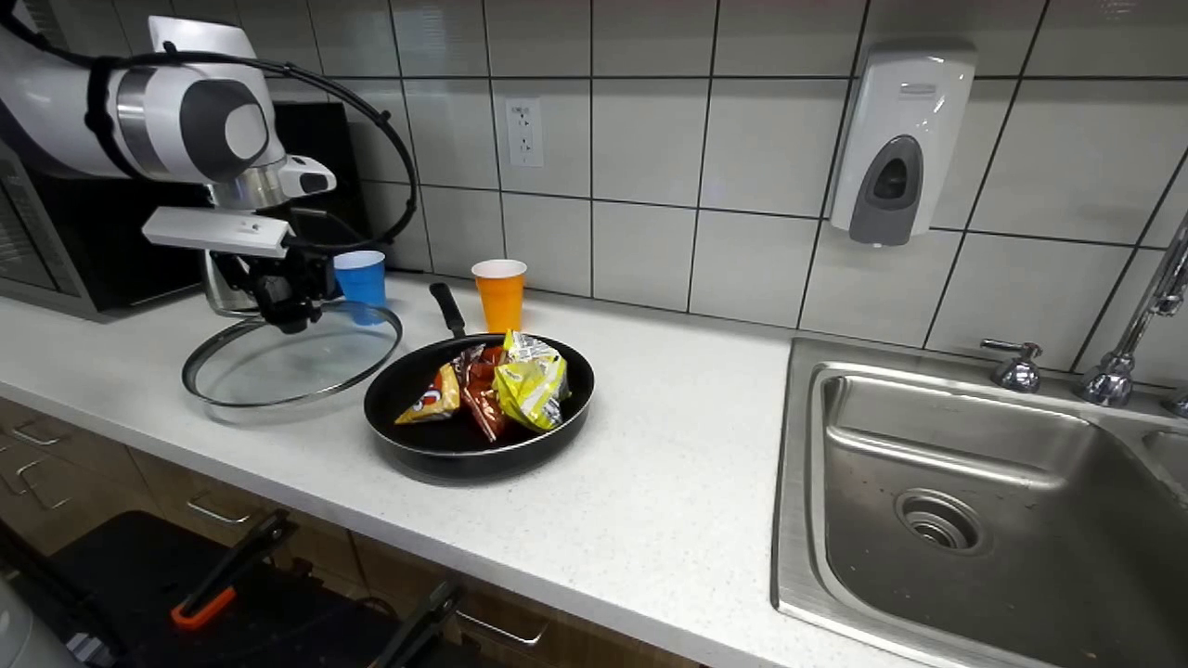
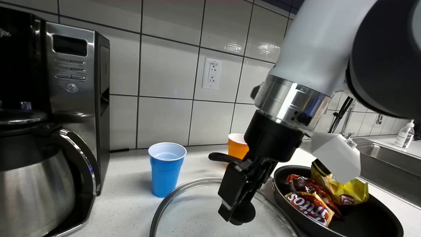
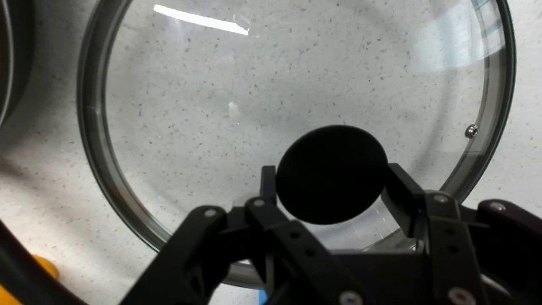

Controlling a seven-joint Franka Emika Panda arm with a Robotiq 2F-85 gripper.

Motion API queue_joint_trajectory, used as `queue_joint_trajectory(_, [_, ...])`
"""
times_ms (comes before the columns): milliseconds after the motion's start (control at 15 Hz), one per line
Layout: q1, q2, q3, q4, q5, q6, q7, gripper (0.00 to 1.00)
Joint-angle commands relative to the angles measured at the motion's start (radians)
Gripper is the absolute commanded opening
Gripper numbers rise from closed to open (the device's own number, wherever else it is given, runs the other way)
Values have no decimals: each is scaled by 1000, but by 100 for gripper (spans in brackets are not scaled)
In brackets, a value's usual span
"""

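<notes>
My gripper [image 3: 330, 173] is shut on the round black knob [image 3: 334, 195] of a clear glass lid [image 3: 190, 93]. Both fingers press against opposite sides of the knob in the wrist view. In an exterior view the lid [image 1: 278, 366], with its dark metal rim, appears slightly above the counter and a little tilted, with a faint shadow below. Beside the lid stands a black frying pan [image 1: 473, 455]. Inside it lie several snack bags: a yellow bag [image 1: 534, 385], a red bag [image 1: 483, 394] and an orange Fritos bag [image 2: 310, 207].
Behind the lid stands a blue cup [image 2: 167, 174]. An orange cup [image 1: 501, 292] is near the pan's handle [image 1: 447, 309]. A coffee maker [image 2: 75, 98] with its steel carafe [image 2: 36, 197] borders the lid's far side. A steel sink [image 1: 798, 482] is set into the counter.
</notes>
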Motion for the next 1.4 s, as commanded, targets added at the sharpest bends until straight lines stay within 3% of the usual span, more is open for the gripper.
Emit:
queue_joint_trajectory(0, [-6,-81,13,-7,11,-34,-6,39])
queue_joint_trajectory(600, [-32,-168,16,-63,103,-65,-44,39])
queue_joint_trajectory(1333, [-58,-317,-80,-153,66,-109,8,39])
